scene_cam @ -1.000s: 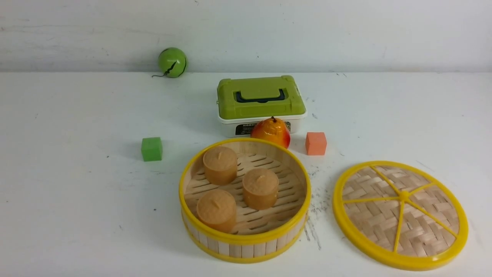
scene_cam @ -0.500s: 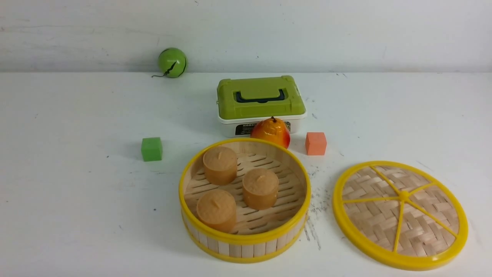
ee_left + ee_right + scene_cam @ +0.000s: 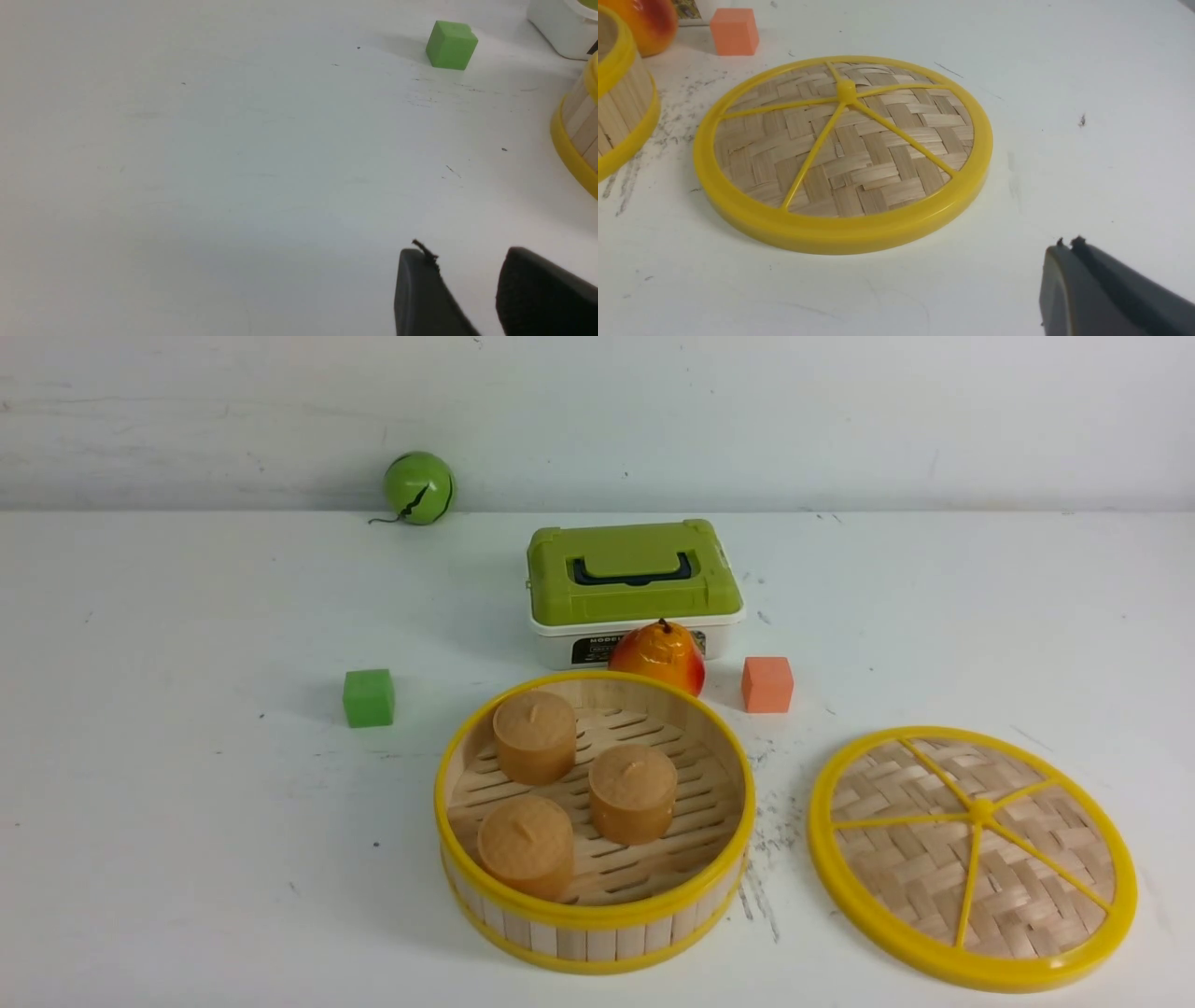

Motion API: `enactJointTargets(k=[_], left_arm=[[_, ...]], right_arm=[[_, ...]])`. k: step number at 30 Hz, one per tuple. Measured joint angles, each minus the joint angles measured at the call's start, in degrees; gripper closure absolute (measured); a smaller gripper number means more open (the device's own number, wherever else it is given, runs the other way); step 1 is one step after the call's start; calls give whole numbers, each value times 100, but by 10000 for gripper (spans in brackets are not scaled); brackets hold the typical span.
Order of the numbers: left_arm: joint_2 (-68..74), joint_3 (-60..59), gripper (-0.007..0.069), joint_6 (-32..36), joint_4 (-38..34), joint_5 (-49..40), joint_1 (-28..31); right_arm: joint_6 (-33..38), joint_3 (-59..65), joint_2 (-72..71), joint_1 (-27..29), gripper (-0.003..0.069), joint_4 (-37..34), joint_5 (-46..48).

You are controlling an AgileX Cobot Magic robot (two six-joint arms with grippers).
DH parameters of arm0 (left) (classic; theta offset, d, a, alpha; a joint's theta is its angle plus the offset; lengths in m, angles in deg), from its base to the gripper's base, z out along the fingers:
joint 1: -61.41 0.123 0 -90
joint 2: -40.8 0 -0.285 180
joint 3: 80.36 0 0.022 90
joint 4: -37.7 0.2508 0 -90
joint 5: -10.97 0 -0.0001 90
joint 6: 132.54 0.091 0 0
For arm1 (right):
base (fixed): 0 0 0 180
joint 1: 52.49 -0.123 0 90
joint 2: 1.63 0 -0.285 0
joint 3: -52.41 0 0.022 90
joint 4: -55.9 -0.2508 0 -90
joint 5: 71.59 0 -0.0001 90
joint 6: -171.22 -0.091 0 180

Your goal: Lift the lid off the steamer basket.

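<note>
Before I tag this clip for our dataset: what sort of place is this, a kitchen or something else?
Probably a lab test bench, not a kitchen: a scuffed bare white table against a plain wall, with toy-like props, namely a green cube, an orange cube and a fake pear.

The lid lay flat on the table, right of the steamer basket, apart. Three cakes sat in the basket; a pear stood just behind it.
</note>
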Motion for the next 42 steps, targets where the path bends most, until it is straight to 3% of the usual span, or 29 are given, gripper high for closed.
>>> enactJointTargets(k=[42], left_arm=[[0,0,386,0,0,0,0]], right_arm=[[0,0,0,0,629,0,0]])
